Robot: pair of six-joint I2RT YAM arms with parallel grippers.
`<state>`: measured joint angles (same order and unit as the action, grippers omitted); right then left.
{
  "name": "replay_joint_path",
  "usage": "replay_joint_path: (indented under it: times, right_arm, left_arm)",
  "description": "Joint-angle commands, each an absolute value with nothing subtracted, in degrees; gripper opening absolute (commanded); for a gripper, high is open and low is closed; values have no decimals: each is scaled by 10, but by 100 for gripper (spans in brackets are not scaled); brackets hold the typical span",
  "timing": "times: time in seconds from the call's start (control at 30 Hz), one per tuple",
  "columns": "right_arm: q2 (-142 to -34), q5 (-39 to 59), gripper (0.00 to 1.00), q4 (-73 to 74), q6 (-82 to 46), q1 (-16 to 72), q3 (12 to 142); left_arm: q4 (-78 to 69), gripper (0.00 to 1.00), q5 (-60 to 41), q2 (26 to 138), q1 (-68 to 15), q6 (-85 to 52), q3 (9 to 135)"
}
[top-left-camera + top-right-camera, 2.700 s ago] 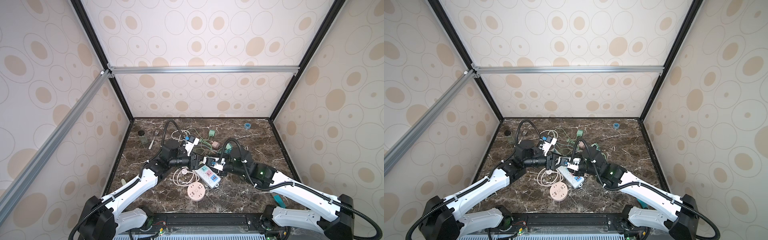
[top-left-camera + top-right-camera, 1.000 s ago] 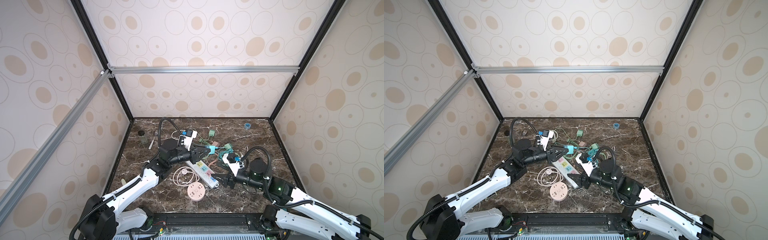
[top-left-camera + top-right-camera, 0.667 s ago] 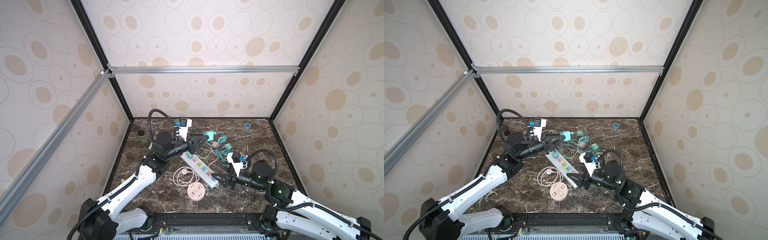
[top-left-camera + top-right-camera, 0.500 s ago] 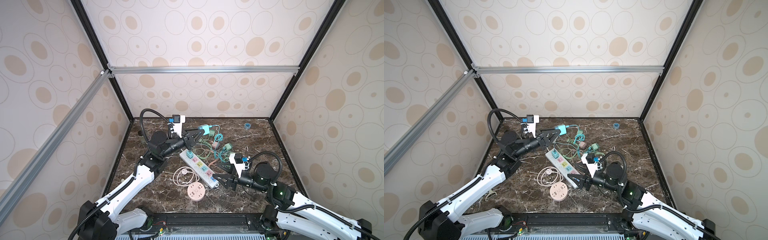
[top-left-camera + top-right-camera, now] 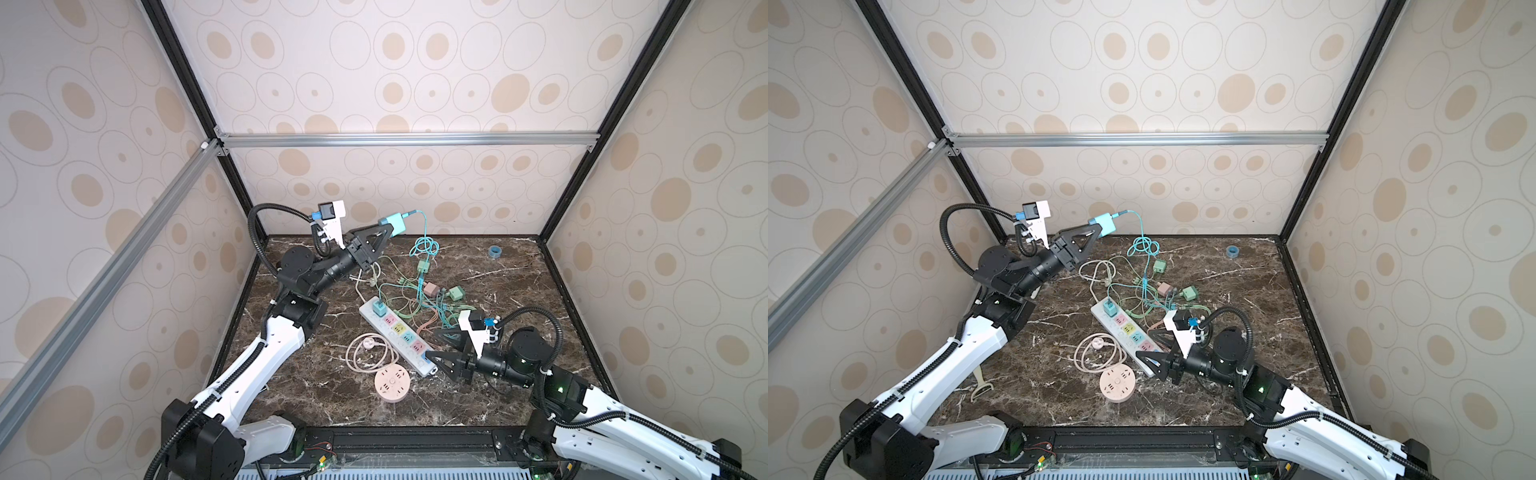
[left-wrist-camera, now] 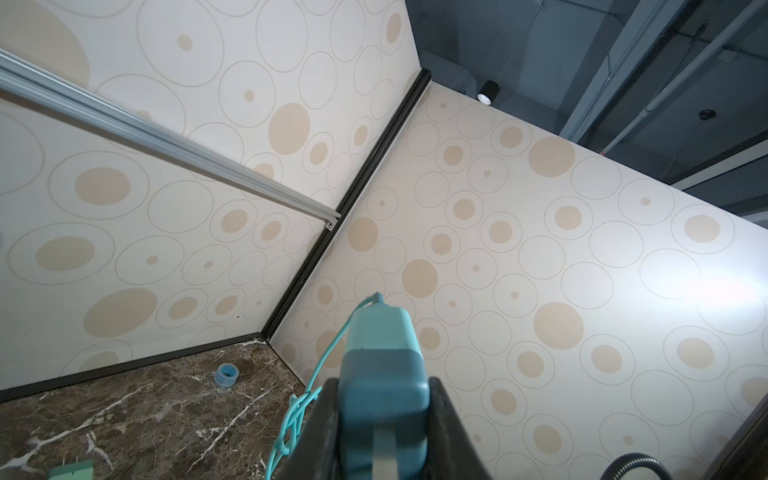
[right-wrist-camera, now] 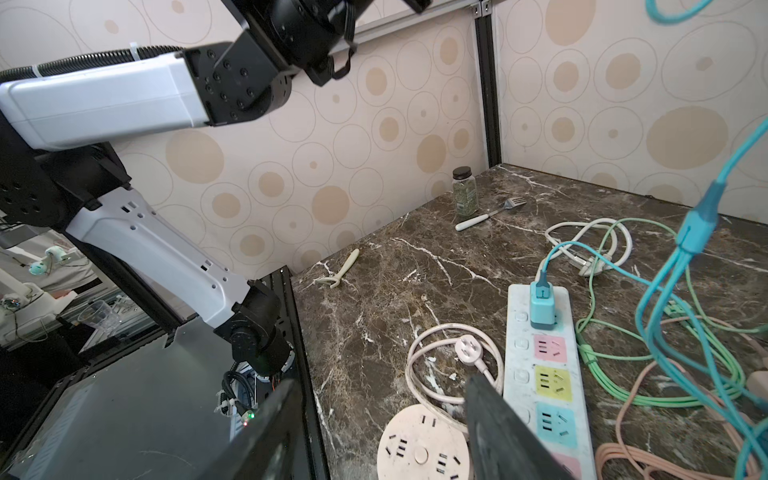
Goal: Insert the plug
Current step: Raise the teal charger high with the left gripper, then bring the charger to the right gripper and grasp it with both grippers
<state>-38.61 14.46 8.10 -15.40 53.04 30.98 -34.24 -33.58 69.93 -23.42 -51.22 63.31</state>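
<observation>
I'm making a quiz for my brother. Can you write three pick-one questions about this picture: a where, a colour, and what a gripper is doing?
1. Where is the round pink socket? A) on the table by the near end of the power strip B) on the strip C) against the wall
2. What colour is the socket beside the plugged-in plug? A) yellow B) pink C) green
3. What is the left gripper doing? A) empty B) pushing a plug in C) holding a blue plug in the air
Answers: 1A, it lies beside that end; 2B, the pink socket comes next; 3C, shut on it, high above the table.
</observation>
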Motion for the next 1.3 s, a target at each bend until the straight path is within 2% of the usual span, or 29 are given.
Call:
replay_joint_path:
  times: [0.0, 0.17, 0.33, 0.5, 0.6, 0.93, 1.27]
  right_arm:
    - [-383, 146, 65, 102, -160, 533, 302]
    - [-373, 136, 65, 95, -157, 533, 299]
    - [-364, 124, 65, 87, -155, 533, 295]
    - [-369, 119, 67, 97, -157, 533, 294]
    - [-382, 125, 67, 117, -164, 532, 299]
    - [-423, 119, 70, 221, -211, 530, 297]
    - [-446, 76, 71, 336, -268, 526, 264]
  left_arm:
    - [-330, 0, -330, 708, -216, -521, 695]
    - [-263, 0, -306, 730, -200, -507, 751]
    - [-90, 0, -241, 750, -201, -431, 811]
    - [-266, 0, -398, 739, -202, -492, 721]
    - [-295, 0, -435, 736, -212, -500, 689]
    - [-315, 0, -435, 697, -278, -454, 593]
    - [-489, 0, -402, 655, -328, -510, 402]
